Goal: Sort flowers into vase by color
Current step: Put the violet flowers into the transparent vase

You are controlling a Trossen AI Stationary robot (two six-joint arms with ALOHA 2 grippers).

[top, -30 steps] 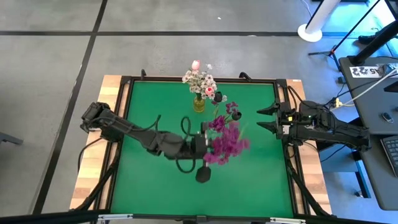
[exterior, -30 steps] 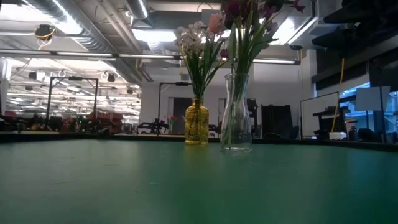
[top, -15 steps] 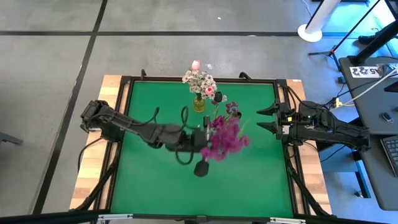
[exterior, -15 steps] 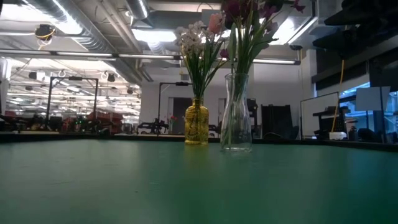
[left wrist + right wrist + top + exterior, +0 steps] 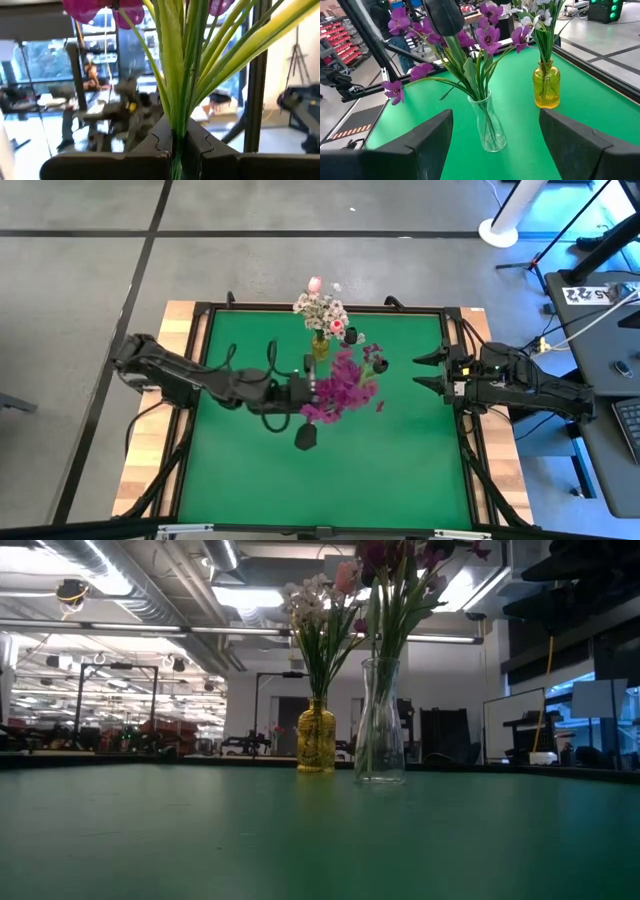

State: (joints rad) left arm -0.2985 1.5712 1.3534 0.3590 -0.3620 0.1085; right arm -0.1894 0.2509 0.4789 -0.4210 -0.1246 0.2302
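Gripping purple flowers (image 5: 338, 388) by their stems, the left gripper (image 5: 311, 389) hovers mid-counter (image 5: 400, 470). At 3 o'clock, the right gripper (image 5: 430, 372) waits, fingers apart.

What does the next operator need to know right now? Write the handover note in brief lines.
Left gripper: shut on a bunch of purple flowers, held by the stems above the clear vase at mid-table.
Right gripper: open, empty, waiting at the table's right edge.
Yellow vase: at the table's far side, already holding white and pink flowers.
Clear vase: some purple flowers already in it.
Done: light flowers sorted; part of the purple ones placed.
Left: probably lower the held bunch into the clear vase, release and withdraw the left arm. No loose flowers show on the green mat.
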